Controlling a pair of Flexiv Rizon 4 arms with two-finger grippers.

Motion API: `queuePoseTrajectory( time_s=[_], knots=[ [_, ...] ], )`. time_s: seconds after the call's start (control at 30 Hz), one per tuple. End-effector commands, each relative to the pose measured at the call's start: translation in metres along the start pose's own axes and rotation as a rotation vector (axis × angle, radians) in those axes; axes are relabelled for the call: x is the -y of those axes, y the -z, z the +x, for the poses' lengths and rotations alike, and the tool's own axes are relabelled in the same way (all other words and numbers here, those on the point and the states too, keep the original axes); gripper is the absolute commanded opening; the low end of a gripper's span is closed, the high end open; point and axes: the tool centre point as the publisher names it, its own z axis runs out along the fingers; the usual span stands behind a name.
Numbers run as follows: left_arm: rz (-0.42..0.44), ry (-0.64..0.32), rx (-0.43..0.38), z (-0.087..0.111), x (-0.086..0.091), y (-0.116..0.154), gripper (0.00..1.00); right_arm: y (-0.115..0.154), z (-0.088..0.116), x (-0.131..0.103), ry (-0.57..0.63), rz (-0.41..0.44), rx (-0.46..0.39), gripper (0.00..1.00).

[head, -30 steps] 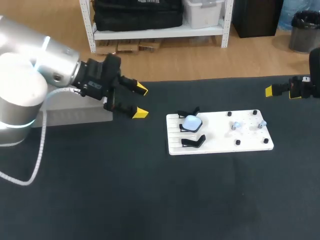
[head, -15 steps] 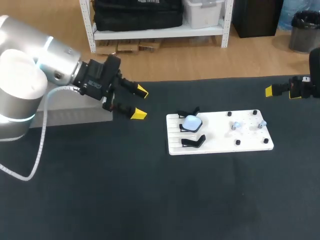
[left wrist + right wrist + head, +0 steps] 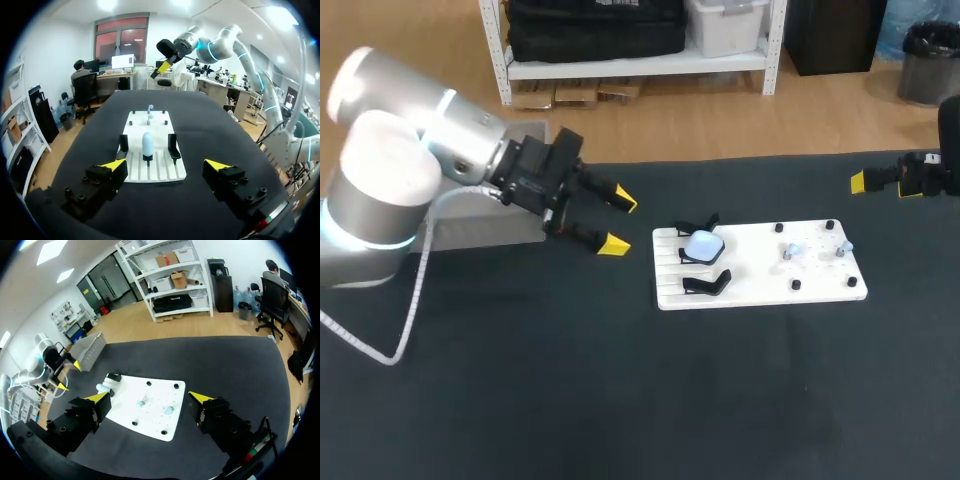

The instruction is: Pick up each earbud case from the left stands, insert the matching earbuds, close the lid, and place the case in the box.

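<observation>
White board, one pale-blue case, two earbuds, left fingers and right fingers both apart

One earbud case, two earbuds, three black stands, one box.

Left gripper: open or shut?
Open. The left gripper has its yellow tips wide apart, nothing between them, short of the white board.
</observation>
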Motion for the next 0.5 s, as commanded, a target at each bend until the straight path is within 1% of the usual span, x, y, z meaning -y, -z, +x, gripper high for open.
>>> queuePoseTrajectory(
  time_s=[0.03,0.2,0.5],
  knots=[
    [0.046,0.007,-0.01,0.002,-0.019,-0.019,1.0,0.0,0.0,0.001,0.001,-0.004,-0.001,1.0],
    [0.066,0.007,-0.009,0.005,-0.025,-0.036,1.0,0.0,0.0,0.001,0.001,-0.004,-0.001,1.0],
    [0.109,0.01,0.033,0.009,-0.03,-0.051,1.0,0.0,0.0,0.001,0.001,-0.004,-0.001,1.0]
  ],
)
